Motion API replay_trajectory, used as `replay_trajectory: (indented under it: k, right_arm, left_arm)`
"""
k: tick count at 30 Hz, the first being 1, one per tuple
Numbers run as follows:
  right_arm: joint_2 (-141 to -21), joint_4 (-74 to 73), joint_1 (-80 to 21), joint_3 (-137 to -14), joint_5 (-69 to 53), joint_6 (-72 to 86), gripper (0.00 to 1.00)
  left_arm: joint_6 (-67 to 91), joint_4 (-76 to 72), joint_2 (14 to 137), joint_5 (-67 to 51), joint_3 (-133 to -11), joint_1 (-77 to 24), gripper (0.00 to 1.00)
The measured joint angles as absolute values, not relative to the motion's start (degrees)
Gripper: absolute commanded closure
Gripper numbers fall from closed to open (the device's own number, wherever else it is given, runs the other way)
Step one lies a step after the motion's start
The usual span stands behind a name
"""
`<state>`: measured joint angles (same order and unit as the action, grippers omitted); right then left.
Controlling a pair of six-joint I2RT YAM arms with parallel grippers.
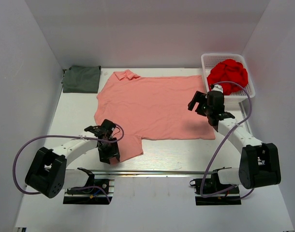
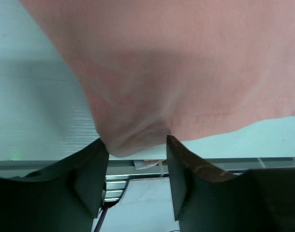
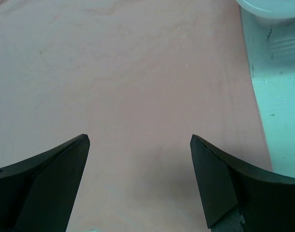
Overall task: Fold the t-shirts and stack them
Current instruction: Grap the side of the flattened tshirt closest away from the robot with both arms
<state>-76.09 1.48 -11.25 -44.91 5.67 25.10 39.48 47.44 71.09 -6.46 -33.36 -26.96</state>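
Observation:
The salmon-pink t-shirt [image 1: 157,106] lies spread flat mid-table, its collar at the left. The dark grey-green t-shirt [image 1: 82,79] lies folded at the back left corner. My left gripper [image 1: 110,153] sits at the pink shirt's near-left sleeve. In the left wrist view the gripper [image 2: 135,141] is open, and the bunched sleeve edge [image 2: 133,130] sits between its fingertips. My right gripper [image 1: 205,107] hovers over the shirt's right side. In the right wrist view it [image 3: 140,139] is open and empty above the flat pink cloth [image 3: 138,72], near the hem.
A white basket [image 1: 208,60] holding a red cloth [image 1: 228,75] stands at the back right; its rim shows in the right wrist view [image 3: 271,7]. White walls enclose the table [image 1: 75,116]. A metal rail [image 1: 152,171] runs along the near edge.

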Motion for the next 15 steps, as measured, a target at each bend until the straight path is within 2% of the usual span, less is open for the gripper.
replay_trajectory:
  k: [1, 2, 5, 15]
  right_arm:
    - [-75.68, 1.5, -11.25, -44.45, 5.74, 25.23, 0.09]
    - [-75.29, 1.39, -11.25, -44.1, 5.82, 25.36, 0.09]
    - [-73.69, 0.23, -11.25, -42.98, 6.68, 25.71, 0.09]
    - [-68.29, -17.67, -9.87, -41.5, 14.94, 31.66, 0.09]
  left_arm:
    - [39.59, 46.89, 71.64, -6.07, -33.47, -26.98, 0.45]
    - [39.88, 46.7, 72.29, -5.82, -33.67, -27.09, 0.65]
    - [40.34, 45.74, 73.97, -5.1, -34.33, -27.53, 1.0]
    - [37.89, 43.03, 68.86, -6.35, -34.61, -27.62, 1.0]
